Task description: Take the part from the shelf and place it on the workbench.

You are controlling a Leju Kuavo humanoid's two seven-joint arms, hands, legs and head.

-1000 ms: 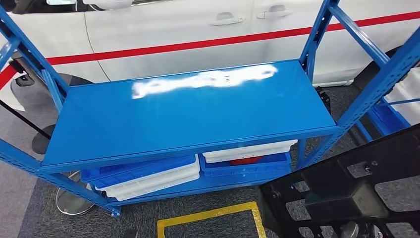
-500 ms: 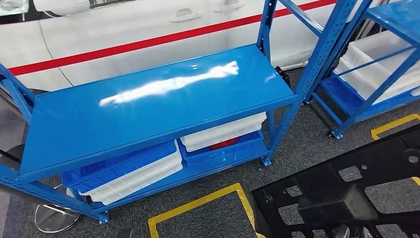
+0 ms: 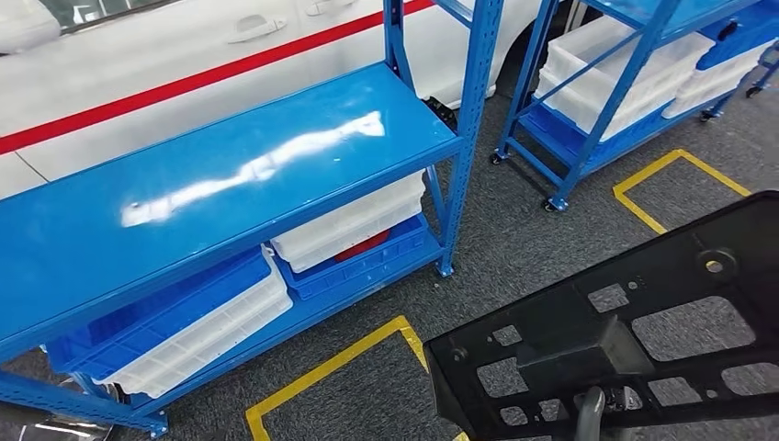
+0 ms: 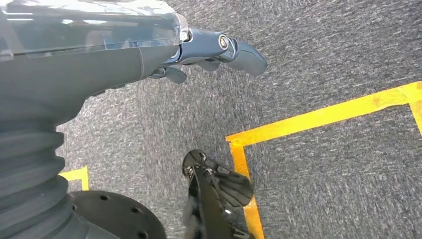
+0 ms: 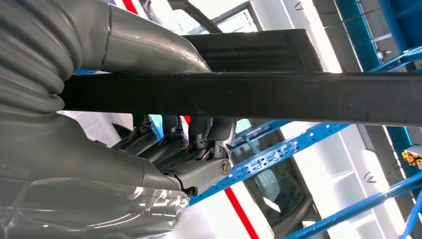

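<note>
A large flat black part (image 3: 625,340) with several cut-outs and a raised block in its middle fills the lower right of the head view, held up above the grey carpet. My right hand (image 5: 164,149) grips it, the thumb over its top face and the fingers curled under its edge (image 5: 249,94). A bit of that hand (image 3: 588,418) peeks out beneath the part. My left hand (image 4: 214,55) hangs over the floor and holds nothing, its thumb and fingers apart.
The blue shelf (image 3: 230,175) stands at left with a bare top board, and white and blue bins (image 3: 349,230) below it. A second blue shelf (image 3: 634,64) with white bins stands at back right. Yellow tape squares (image 3: 340,367) mark the carpet. A white car (image 3: 184,55) is behind.
The whole picture has slid left: the camera has turned right, bringing the second shelf into view. The black part stays in my right hand at lower right.
</note>
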